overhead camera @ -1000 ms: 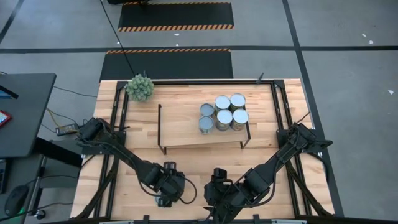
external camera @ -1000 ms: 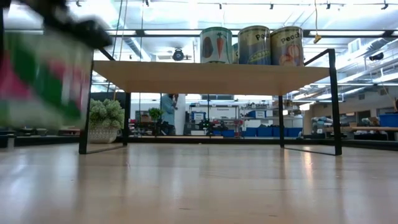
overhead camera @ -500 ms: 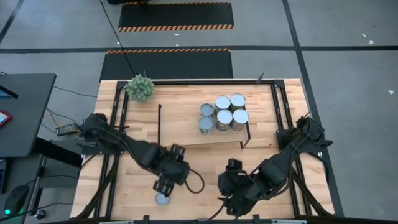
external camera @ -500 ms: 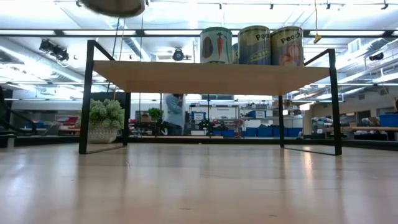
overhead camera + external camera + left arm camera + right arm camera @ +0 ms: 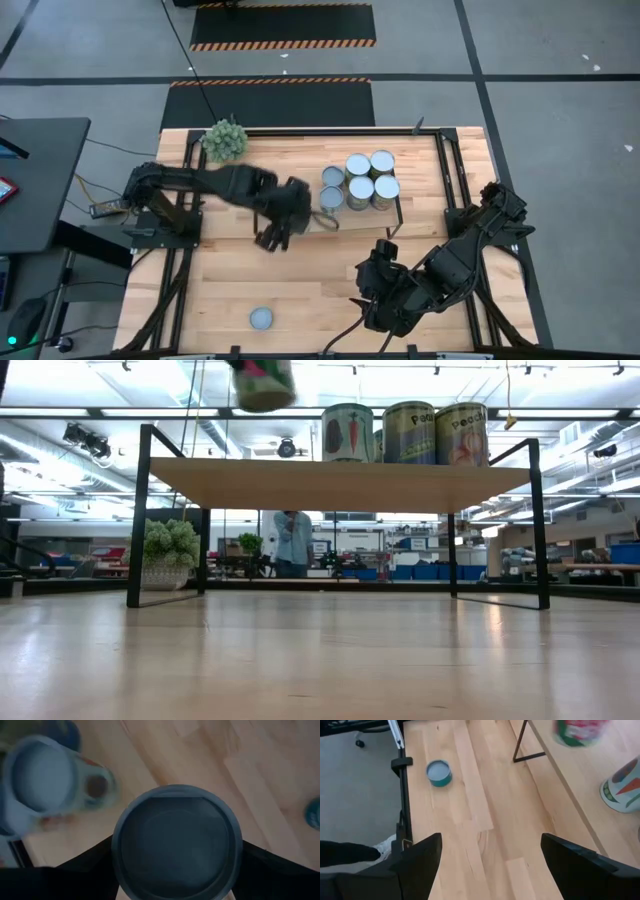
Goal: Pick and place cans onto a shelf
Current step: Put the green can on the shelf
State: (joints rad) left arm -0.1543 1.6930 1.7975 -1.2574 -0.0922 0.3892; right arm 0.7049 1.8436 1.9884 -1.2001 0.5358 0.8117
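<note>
My left gripper [image 5: 278, 222] is shut on a can with a green and red label [image 5: 262, 382], which hangs above the left half of the shelf [image 5: 290, 185]. The shelf is a light-wood board on black end frames. Several cans [image 5: 358, 180] stand on its right half. One can with a blue-grey top [image 5: 261, 318] stands on the table near the near edge. My right gripper [image 5: 380, 285] is open and empty, high over the table's near right part. My left gripper pinches the can's round side wall [image 5: 120, 855] between its two fingers, one on each side. The fingers [image 5: 85, 867] come from above and point down past the can's top rim. The can hangs upright, clear of the shelf board.
A green ball-shaped plant [image 5: 225, 140] stands at the table's far left corner. The shelf's black end frames [image 5: 137, 510] rise at both ends. Bare wood lies between the shelf and the near edge. A person [image 5: 293, 540] stands in the room behind.
My left gripper has risen from the table's near edge and gone toward the far edge and a little right, until it is over the shelf. It carries the can, lifted clear. My right gripper has shifted a little toward the right and far edges.
</note>
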